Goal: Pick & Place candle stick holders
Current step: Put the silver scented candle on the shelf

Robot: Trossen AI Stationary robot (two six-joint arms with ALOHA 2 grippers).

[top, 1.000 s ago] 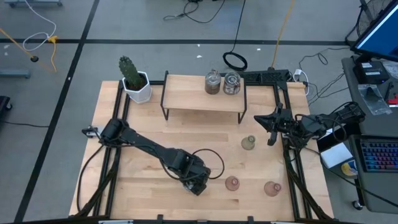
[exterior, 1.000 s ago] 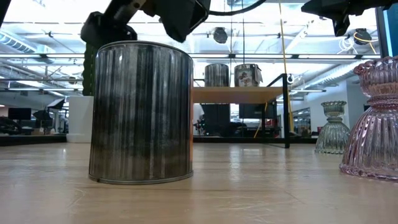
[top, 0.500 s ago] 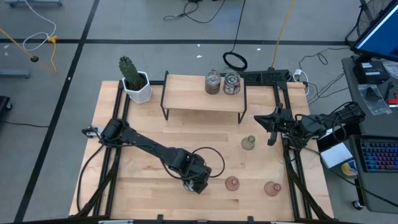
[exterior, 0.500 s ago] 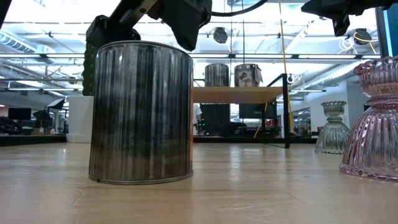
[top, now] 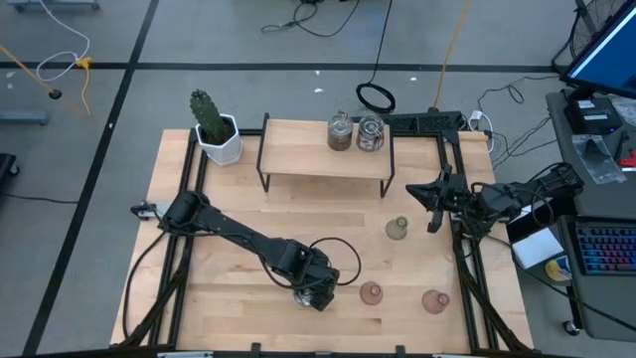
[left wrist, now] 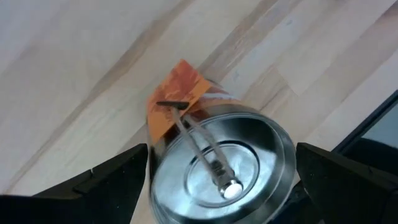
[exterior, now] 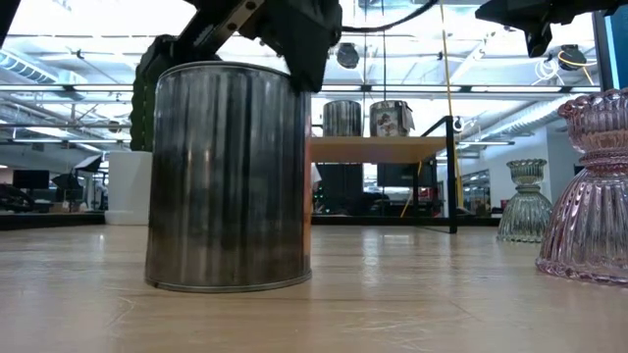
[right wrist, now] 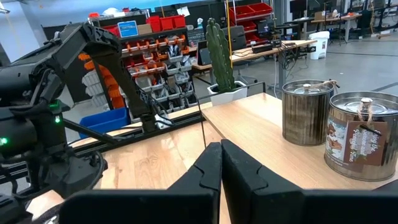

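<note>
1. Silvery holder (exterior: pixel 228 176) stands on your table (top: pixel 238 194), near its front edge; your left tool (top: pixel 316 288) is spread astride it, ready to pinch.
2. Your right tool (top: pixel 433 204), pressed together, waits near the table's right edge.

We see a pale wooden table (top: pixel 238 199) on a grey floor (top: pixel 248 55) crossed by dark lines. Cables (top: pixel 318 18) trail over the floor beyond the table. Beside the table, a desk holds a keyboard (top: pixel 606 249) and a blue-lit monitor (top: pixel 606 50). Behind the table, shelves carry red bins (right wrist: pixel 249 11), and bright ceiling lights (exterior: pixel 88 15) shine above.
</note>
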